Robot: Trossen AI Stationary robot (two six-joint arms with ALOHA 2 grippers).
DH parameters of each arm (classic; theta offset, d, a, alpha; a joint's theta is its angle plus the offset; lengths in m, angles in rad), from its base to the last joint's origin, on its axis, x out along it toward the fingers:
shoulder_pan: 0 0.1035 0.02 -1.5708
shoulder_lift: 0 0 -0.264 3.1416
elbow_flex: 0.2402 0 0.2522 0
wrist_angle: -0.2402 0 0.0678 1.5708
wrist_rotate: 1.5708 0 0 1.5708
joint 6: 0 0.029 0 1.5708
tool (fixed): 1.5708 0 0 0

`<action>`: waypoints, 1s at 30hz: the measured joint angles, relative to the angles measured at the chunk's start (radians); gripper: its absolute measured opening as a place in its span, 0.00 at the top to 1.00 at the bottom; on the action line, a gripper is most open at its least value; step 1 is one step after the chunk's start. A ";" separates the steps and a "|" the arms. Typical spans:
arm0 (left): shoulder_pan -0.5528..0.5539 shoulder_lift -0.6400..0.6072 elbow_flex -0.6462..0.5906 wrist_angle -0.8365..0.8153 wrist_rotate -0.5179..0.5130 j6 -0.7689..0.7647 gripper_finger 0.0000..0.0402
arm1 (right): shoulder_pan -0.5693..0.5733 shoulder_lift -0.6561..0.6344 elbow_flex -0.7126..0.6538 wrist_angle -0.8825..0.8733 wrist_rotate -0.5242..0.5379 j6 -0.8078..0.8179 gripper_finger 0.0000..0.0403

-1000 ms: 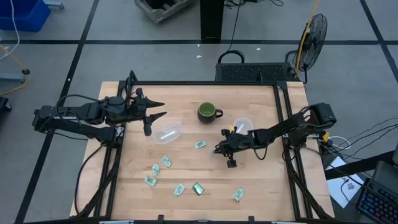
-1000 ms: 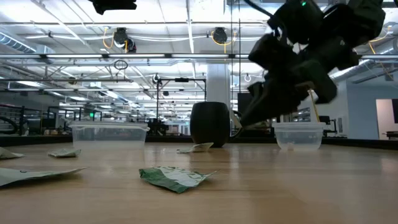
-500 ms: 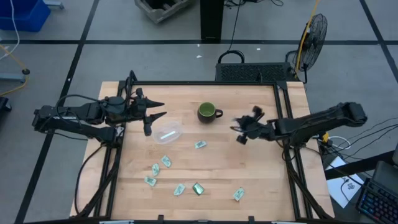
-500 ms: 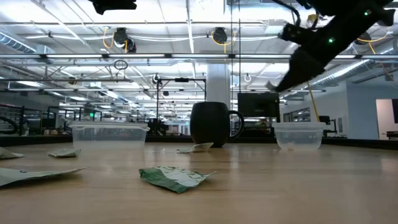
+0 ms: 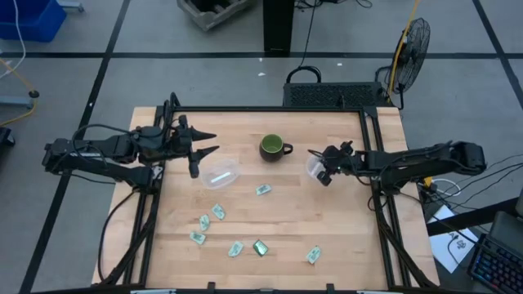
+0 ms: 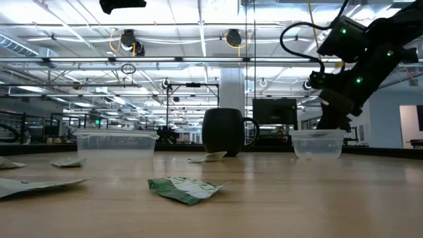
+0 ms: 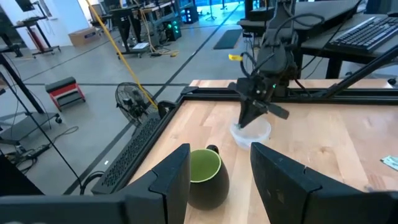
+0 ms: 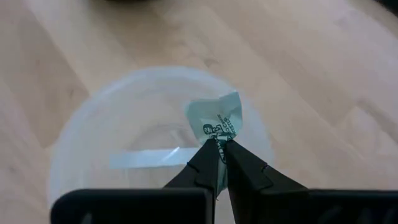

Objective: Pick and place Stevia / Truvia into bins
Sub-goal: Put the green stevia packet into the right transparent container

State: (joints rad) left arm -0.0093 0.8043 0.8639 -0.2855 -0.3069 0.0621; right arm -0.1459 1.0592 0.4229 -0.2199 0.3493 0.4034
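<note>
The right gripper pinches a pale green packet between its closed fingertips, the packet sticking out past the tips directly above the open mouth of the right bin. In the high view that gripper sits over the same clear bin, just right of the green mug, with the right arm stretched low and nearly level from the table's right edge. From table height the gripper points down toward the bin, close above its rim. A pale strip lies on this bin's floor in the right wrist view; what it is cannot be told. The left gripper waits at the table's left side, fingers spread apart, beside the left bin, which appears to hold nothing. In the left wrist view its fingers frame the mug. Seven more packets lie loose on the wood: one below the mug, one, one and one toward the left front, a pale one next to a darker green one near the front edge, and one off to the right front.
</note>
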 joint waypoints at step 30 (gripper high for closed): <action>0.000 0.000 0.000 -0.001 0.002 0.004 0.56 | -0.010 -0.099 0.016 0.159 -0.091 -0.164 0.72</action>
State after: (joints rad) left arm -0.0093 0.8042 0.8642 -0.2867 -0.3051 0.0666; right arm -0.1560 0.9599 0.4388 -0.0608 0.2581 0.2397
